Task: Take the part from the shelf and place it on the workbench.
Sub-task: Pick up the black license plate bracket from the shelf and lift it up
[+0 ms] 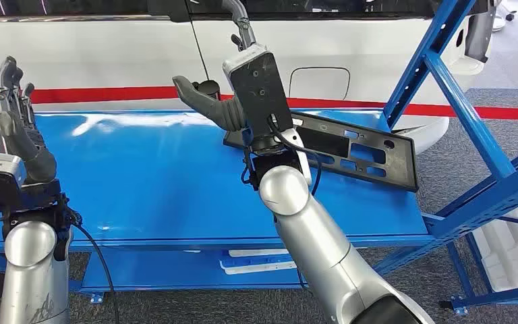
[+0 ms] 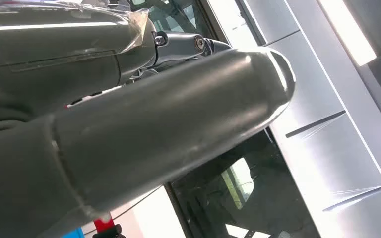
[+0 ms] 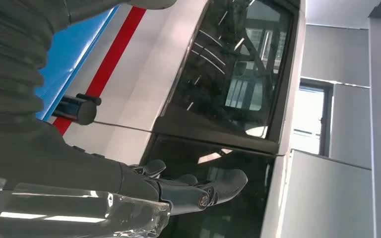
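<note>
From the head view we saw the black plastic part (image 1: 351,148), a flat perforated panel, lying on the glossy blue tabletop (image 1: 148,182), its long axis running from centre toward the right edge. The right hand (image 1: 233,101) hovered raised, fingers apart, holding nothing. The left hand (image 1: 17,125) stood upright, open and empty. The right wrist view showed dark fingertips (image 3: 218,186) against a white vehicle (image 3: 144,79) with a red stripe.
</note>
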Motion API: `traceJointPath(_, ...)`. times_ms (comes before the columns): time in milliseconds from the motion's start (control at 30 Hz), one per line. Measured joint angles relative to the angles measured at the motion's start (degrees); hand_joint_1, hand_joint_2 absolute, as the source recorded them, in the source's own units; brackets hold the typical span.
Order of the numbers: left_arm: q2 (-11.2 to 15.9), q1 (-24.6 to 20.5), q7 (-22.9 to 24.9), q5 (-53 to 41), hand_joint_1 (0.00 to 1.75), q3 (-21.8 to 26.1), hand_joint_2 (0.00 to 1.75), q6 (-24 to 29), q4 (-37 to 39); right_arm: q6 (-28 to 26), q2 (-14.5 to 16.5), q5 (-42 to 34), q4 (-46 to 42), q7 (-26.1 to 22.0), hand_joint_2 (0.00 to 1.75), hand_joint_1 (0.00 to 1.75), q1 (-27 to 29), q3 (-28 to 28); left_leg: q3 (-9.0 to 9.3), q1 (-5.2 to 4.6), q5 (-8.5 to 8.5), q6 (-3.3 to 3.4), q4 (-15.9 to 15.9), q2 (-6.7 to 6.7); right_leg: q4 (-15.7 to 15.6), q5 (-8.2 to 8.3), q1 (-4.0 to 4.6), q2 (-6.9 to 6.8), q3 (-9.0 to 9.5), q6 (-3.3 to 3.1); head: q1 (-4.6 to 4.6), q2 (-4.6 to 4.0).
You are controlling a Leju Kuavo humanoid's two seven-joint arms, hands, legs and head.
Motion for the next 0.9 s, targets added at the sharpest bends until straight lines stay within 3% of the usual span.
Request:
traceJointPath(67,-0.4,0.2,0.0,-0.3,0.00,0.0,0.00,-0.1,0.0,0.0,0.0,0.5,0.1,0.0,1.75,0.00,0.2,-0.3,0.73,0.05,-0.69,-0.24,0.0,-0.05,-4.7,4.82,0.03,-0.18,0.45,0.89,0.04,0.00)
traceJointPath(100,-0.8,0.3,0.0,-0.5,0.00,0.0,0.00,-0.2,0.0,0.0,-0.1,0.9,0.2,0.0,1.75,0.00,0.4,-0.5,1.38,0.03,-1.40,-0.53,0.1,-0.15,-8.5,8.99,0.09,-0.36,0.79,1.30,0.00,0.00)
traceJointPath(133,-1.1,0.4,0.0,-0.7,0.00,0.1,0.00,-0.2,-0.1,0.0,-0.1,1.2,0.3,0.1,1.75,0.00,0.5,-0.7,1.77,-0.03,-2.00,-0.89,0.1,-0.25,-10.8,12.57,0.20,-0.48,1.31,1.28,-0.02,0.00)
traceJointPath(167,-1.3,0.5,-0.1,-0.8,0.00,0.1,0.00,-0.2,-0.2,0.0,0.0,1.6,0.3,0.1,1.75,0.00,0.5,-0.9,2.04,-0.09,-2.49,-1.23,0.2,-0.32,-11.9,14.89,0.22,-0.57,1.68,0.86,-0.08,0.00)
traceJointPath(200,-1.5,0.5,-0.1,-0.9,0.00,0.1,0.00,-0.3,-0.3,-0.1,0.1,1.9,0.3,0.2,1.75,0.00,0.5,-1.1,2.20,-0.15,-2.87,-1.39,0.4,-0.37,-12.1,15.76,0.17,-0.57,2.00,0.38,-0.14,0.00)
traceJointPath(233,-1.6,0.4,-0.1,-0.9,0.00,0.2,0.00,-0.3,-0.4,-0.1,0.1,2.2,0.3,0.3,1.75,0.00,0.5,-1.2,2.22,-0.15,-3.03,-1.39,0.5,-0.37,-11.9,16.04,0.08,-0.51,2.28,0.09,-0.15,0.00)
traceJointPath(533,-2.3,1.3,-2.1,1.6,0.00,0.4,0.00,-1.2,0.4,-0.8,0.0,4.7,1.8,0.5,1.75,0.00,1.8,-2.1,2.64,-0.10,-3.15,-0.76,-0.3,0.74,-11.9,15.84,0.03,0.77,1.89,-0.30,-0.20,0.00)
traceJointPath(700,-2.7,2.9,-2.5,2.5,0.00,0.6,0.00,-1.4,0.9,-1.2,-0.2,6.2,2.9,0.5,1.75,0.00,2.9,-2.9,3.07,0.02,-3.59,-1.39,-1.0,0.98,-11.9,15.82,0.23,0.74,1.93,-0.73,-0.16,0.00)
traceJointPath(900,-3.0,4.9,-4.0,3.8,0.00,0.9,0.00,-2.1,-0.4,1.3,0.1,21.0,3.1,4.5,1.75,0.00,3.2,-3.3,3.10,-0.01,-3.42,-1.66,-0.9,0.98,-11.9,16.00,0.20,0.72,2.09,-0.96,-0.15,0.00)
